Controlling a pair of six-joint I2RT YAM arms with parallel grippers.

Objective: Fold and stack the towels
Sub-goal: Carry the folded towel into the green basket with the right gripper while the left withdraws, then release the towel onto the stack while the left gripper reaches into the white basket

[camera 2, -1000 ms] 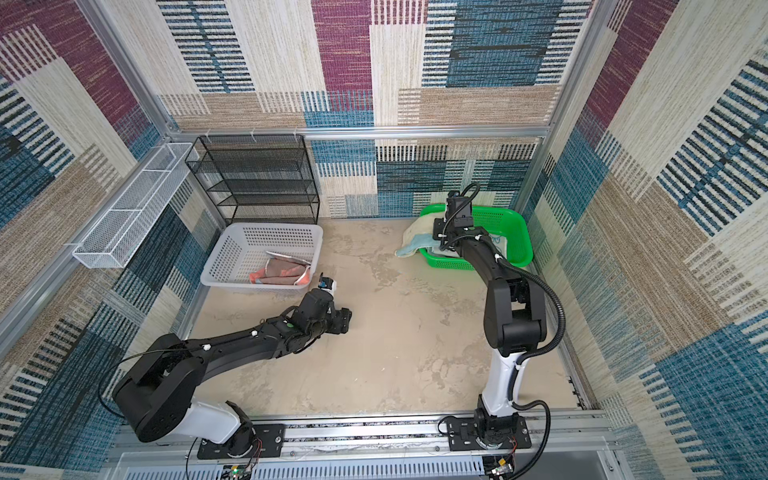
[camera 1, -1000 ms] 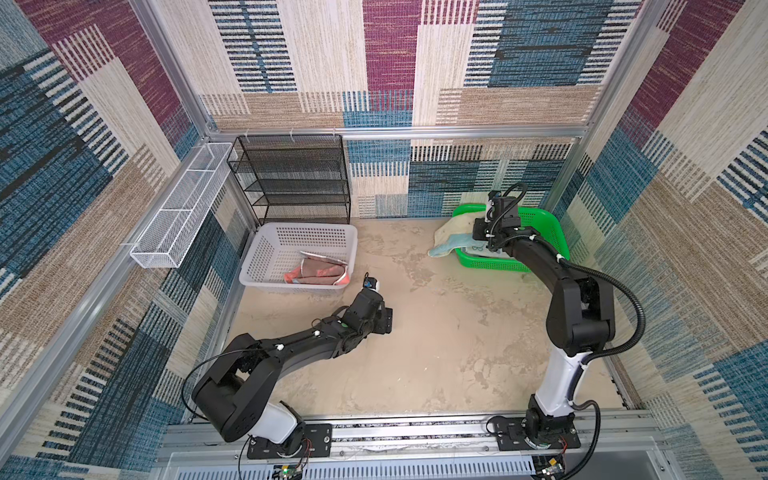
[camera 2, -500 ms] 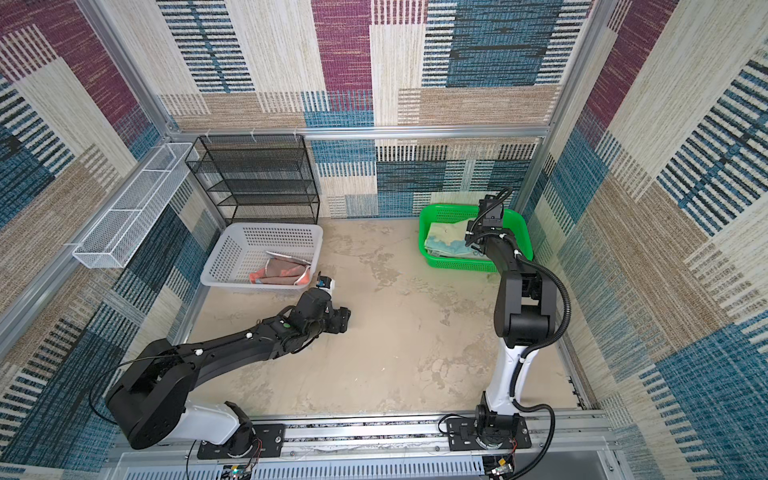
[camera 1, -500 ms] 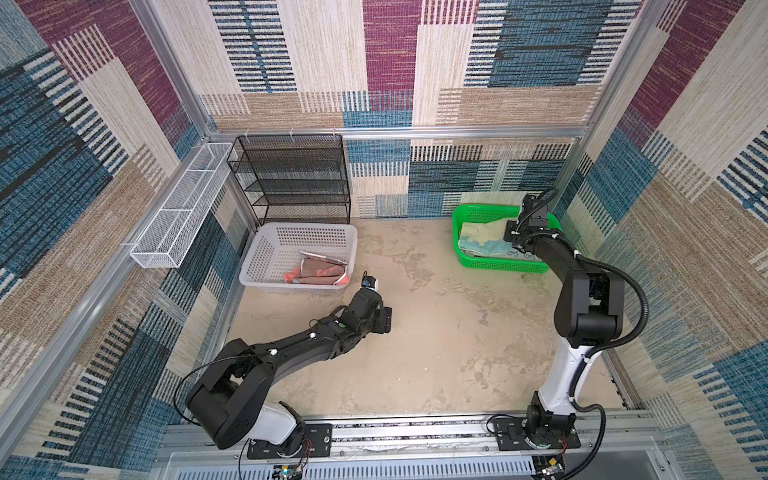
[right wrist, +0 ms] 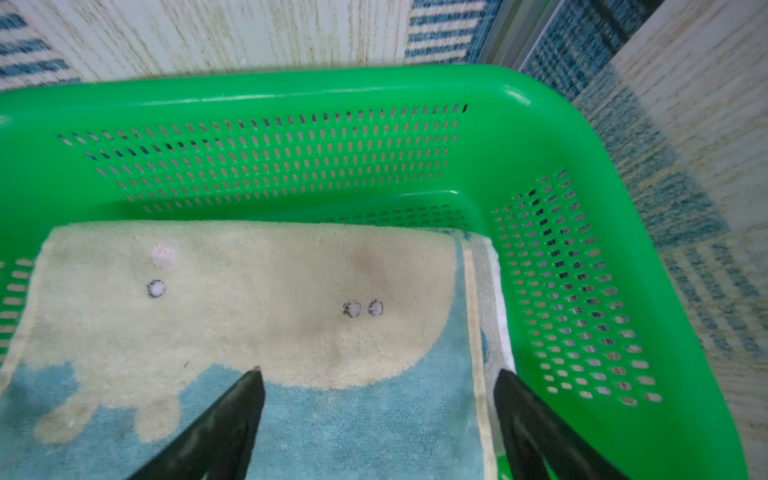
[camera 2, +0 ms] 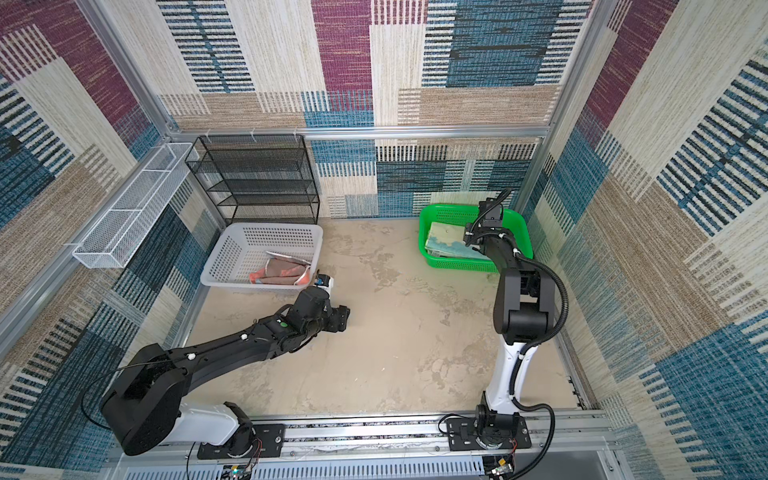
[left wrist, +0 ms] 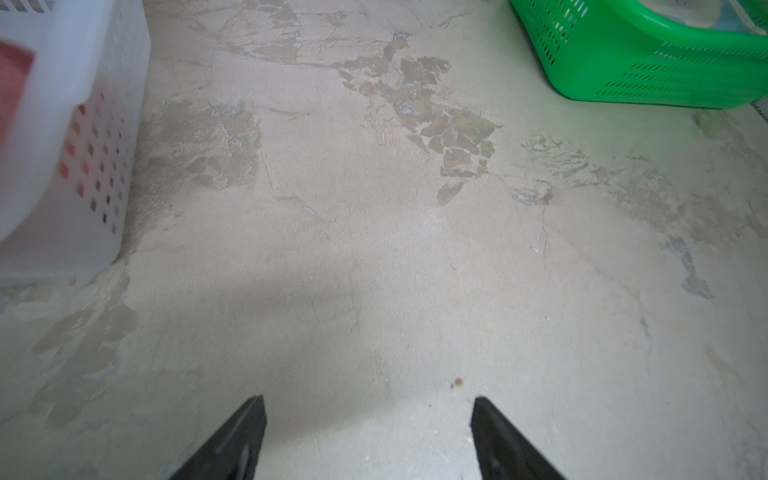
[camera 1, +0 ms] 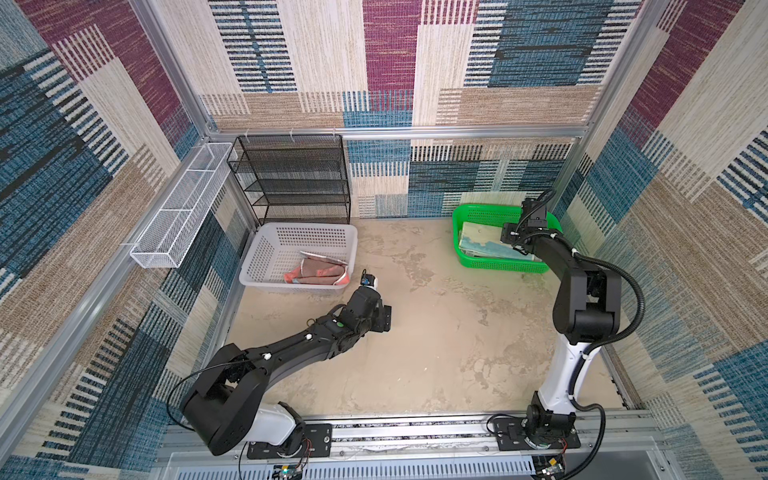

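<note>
Towels (right wrist: 249, 311) lie folded and stacked inside the green basket (right wrist: 291, 83), so we hold our right jaws apart just above them, gripping nothing. Well away from the green basket, our left jaws spread empty over bare tabletop (left wrist: 374, 249), likely readying for the crumpled towel (camera 1: 316, 272) farther off.

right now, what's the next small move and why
Probably swing the left gripper, open over bare table, into the white basket for the crumpled brown towel; the teal towel lies flat in the green basket under the open right gripper.
</note>
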